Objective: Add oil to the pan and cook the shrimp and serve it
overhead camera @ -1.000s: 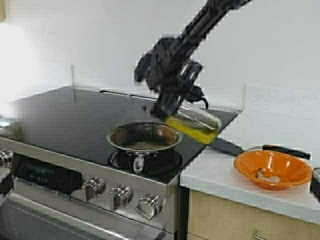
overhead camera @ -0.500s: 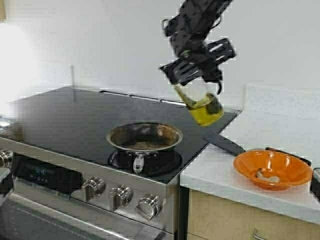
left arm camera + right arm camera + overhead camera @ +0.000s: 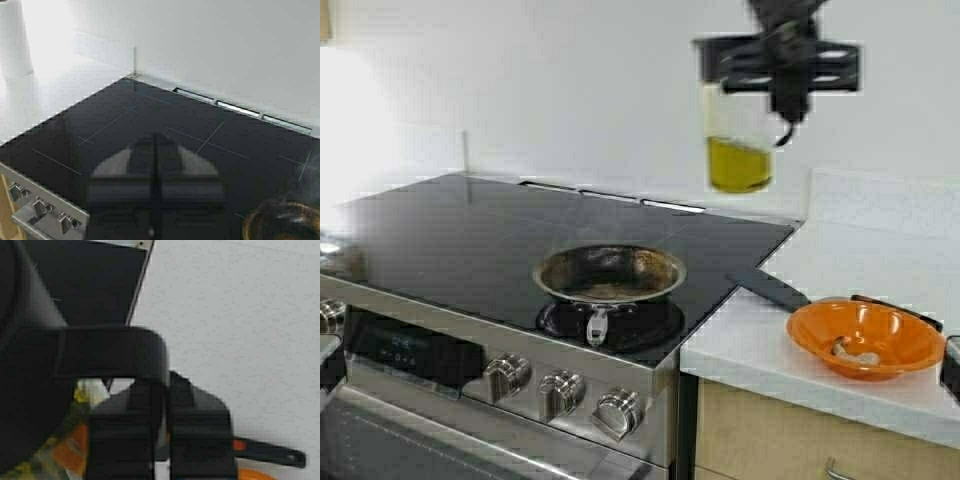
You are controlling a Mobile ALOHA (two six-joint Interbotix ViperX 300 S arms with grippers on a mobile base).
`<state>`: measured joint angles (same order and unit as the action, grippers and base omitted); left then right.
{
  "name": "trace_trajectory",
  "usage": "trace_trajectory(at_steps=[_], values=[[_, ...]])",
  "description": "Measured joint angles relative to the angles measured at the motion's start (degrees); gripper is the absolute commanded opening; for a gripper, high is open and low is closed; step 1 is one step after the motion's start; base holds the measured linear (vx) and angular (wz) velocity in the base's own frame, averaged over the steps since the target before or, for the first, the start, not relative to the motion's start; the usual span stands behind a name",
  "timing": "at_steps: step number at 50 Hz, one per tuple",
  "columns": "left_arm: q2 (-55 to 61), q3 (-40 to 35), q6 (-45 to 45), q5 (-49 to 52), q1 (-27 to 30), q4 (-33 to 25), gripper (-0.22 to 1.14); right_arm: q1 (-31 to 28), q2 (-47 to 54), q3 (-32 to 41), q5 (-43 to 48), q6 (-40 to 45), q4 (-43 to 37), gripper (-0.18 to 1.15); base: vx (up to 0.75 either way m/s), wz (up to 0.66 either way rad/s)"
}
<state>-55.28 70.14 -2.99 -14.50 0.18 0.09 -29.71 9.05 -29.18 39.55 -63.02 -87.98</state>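
Observation:
The oil dispenser (image 3: 739, 130) hangs upright, high above the stove's back right corner, about a third full of yellow-green oil. My right gripper (image 3: 786, 72) is shut on its black side handle (image 3: 111, 356). The steel pan (image 3: 610, 272), brown-stained inside, sits on the front right burner; its rim also shows in the left wrist view (image 3: 282, 220). The pale shrimp (image 3: 855, 352) lies in the orange bowl (image 3: 910, 345) on the counter. My left gripper (image 3: 155, 172) hovers shut and empty over the black cooktop, left of the pan.
A black spatula (image 3: 770, 290) lies across the stove's right edge onto the white counter (image 3: 880, 250). Stove knobs (image 3: 560, 392) line the front panel. The glass cooktop (image 3: 450, 235) stretches left of the pan. A wall stands close behind.
The right arm has swung the dispenser from tilted over the pan up and to the right, and turned it upright. The left arm and pan have not moved.

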Motion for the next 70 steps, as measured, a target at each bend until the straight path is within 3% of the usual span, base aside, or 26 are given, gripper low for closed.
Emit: trace_trajectory(at_steps=[13,28,36,52,70], values=[[0.0,0.0,0.0,0.0,-0.09,0.0,0.03,11.95,-12.3,-6.86,-12.92,0.26,4.66,0.08,0.0,0.0],[0.0,0.0,0.26,0.0,-0.09,0.0,0.03,30.67,-16.96,-6.33,-24.17,0.35,14.85,0.08,0.0,0.0],[0.0,0.18,0.26,0.0,-0.09,0.0,0.03,41.04,-16.08,-3.96,-29.36,1.14,16.52,0.08,0.0,0.0],[0.0,0.35,0.53,-0.09,0.0,0.0,0.03,53.88,-1.76,5.8,-34.89,1.85,20.39,0.08,0.0,0.0],[-1.14,0.88,1.49,-0.09,0.0,0.09,0.03,58.8,20.04,23.91,-41.57,1.85,30.94,0.08,0.0,0.0]])
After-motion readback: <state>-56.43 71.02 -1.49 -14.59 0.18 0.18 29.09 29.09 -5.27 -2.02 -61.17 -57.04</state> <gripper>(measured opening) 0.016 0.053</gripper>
